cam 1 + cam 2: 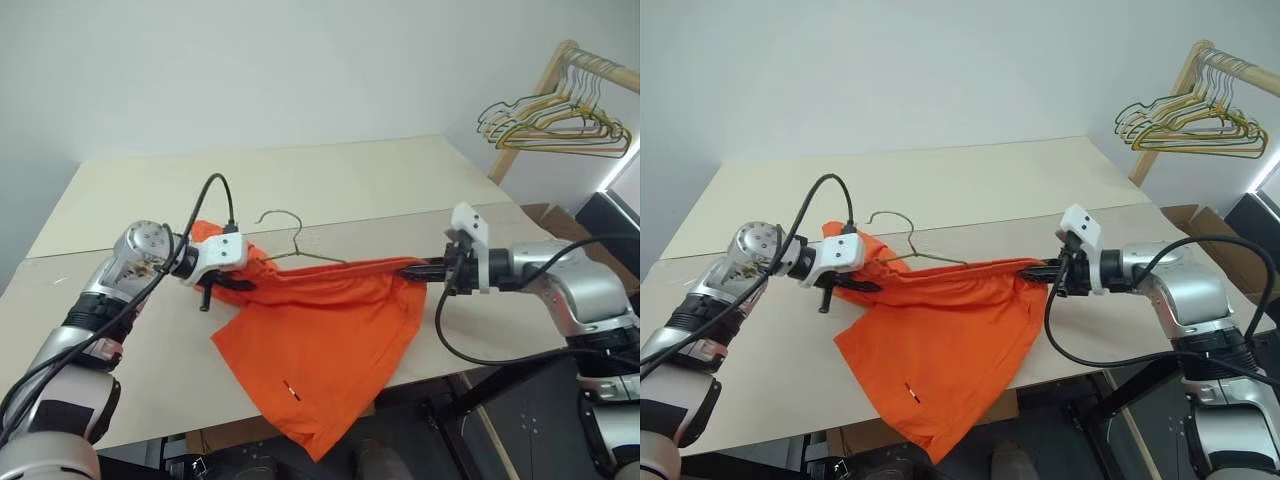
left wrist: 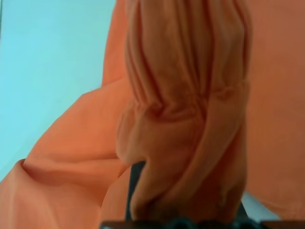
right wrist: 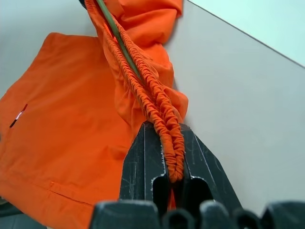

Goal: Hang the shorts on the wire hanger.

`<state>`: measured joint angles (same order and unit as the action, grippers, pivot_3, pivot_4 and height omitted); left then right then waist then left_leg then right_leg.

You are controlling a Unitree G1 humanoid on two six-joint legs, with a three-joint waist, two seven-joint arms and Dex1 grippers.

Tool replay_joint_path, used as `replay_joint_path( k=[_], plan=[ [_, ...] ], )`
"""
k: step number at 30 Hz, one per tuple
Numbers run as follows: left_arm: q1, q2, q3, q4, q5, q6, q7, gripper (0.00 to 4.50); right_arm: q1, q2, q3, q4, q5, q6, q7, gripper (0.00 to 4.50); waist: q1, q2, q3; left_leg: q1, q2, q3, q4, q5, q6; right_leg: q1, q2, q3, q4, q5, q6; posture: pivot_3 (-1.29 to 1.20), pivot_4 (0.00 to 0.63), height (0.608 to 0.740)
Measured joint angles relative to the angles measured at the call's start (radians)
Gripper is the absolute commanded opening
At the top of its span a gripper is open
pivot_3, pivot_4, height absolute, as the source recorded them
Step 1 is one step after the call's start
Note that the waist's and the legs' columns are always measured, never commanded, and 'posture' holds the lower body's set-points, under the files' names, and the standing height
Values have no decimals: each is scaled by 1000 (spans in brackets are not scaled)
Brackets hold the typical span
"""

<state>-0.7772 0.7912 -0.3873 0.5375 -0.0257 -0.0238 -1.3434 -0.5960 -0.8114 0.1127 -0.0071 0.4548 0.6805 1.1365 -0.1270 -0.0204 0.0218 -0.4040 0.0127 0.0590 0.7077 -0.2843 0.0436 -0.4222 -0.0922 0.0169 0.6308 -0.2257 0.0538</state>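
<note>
While the left gripper [image 1: 232,283] and right gripper [image 1: 420,268] clamp the orange shorts [image 1: 320,350] waistband taut between them, the wire hanger [image 1: 300,245] apparently runs along it.

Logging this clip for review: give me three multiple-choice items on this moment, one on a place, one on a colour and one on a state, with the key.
1. Where does the hanger lie?
A. on the rack
B. along the waistband of the shorts, hook toward the table's far side
C. on the floor

2. What colour are the shorts?
A. orange
B. blue
C. white

3. How is the right gripper?
A. open above the table
B. shut on the hanger's hook
C. shut on the shorts

Key: 1 B, the hook rises just behind the waistband, and the right wrist view shows the wire running along the gathered elastic. 2 A, bright orange in every view. 3 C, its fingers pinch the waistband's end; the left gripper holds the other end.
</note>
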Motion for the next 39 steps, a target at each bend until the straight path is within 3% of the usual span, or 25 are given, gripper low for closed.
replay_joint_path(
  k=[4, 5, 10, 16, 24, 32, 39],
  plan=[
    [-29, -3, -10, 39, 42, 0, -2, 0, -27, -2, 43, -65, -15, 0, 3, 31, 1, 0, 0, 0, 0, 0, 0, 0, 0, 0, 0, 0, 0, 0, 0, -157, 0, 740],
    [-40, -8, -12, 54, 54, -1, -3, 0, -28, -2, 53, -74, -21, 0, 6, 671, 3, 0, 0, -1, 0, 0, 0, 0, 0, 0, 0, -1, 0, 0, 0, -155, 0, 740],
    [-77, -27, -26, 178, 143, 2, 3, 0, -32, -37, 60, -94, -45, 0, 19, 2389, 4, 0, 0, -1, 0, 0, 3, -1, 1, 0, 0, -1, 0, 0, 0, -156, 0, 740],
    [-116, -66, -22, 207, 151, -2, -14, 0, -32, -37, 46, -91, -59, 4, -10, 4469, 5, 0, 0, -2, 0, 0, 3, -1, 2, 0, 0, -1, 0, 0, 0, -162, 0, 740],
    [-129, -80, 13, 208, 142, -17, -39, 0, -96, 1, 6, -94, -47, 22, -46, 4469, 2, 0, 0, -2, 0, 0, 3, -1, 2, 0, 0, -1, 0, 0, 0, -158, 0, 740],
    [-168, -97, 54, 165, 134, -7, -66, 0, -269, 33, 244, -78, -160, 114, -17, 4469, 1, 0, 0, -3, 0, 0, 4, -1, 2, -1, 0, -1, 1, 0, 0, -146, 0, 740],
    [-166, -104, 59, 117, 112, 8, -89, 0, -368, 121, 411, 107, -316, 87, 1, 4469, 0, 0, 0, -3, 0, 0, 4, -1, 1, -2, 0, -1, 1, 0, 0, -143, 0, 740]
  ],
)
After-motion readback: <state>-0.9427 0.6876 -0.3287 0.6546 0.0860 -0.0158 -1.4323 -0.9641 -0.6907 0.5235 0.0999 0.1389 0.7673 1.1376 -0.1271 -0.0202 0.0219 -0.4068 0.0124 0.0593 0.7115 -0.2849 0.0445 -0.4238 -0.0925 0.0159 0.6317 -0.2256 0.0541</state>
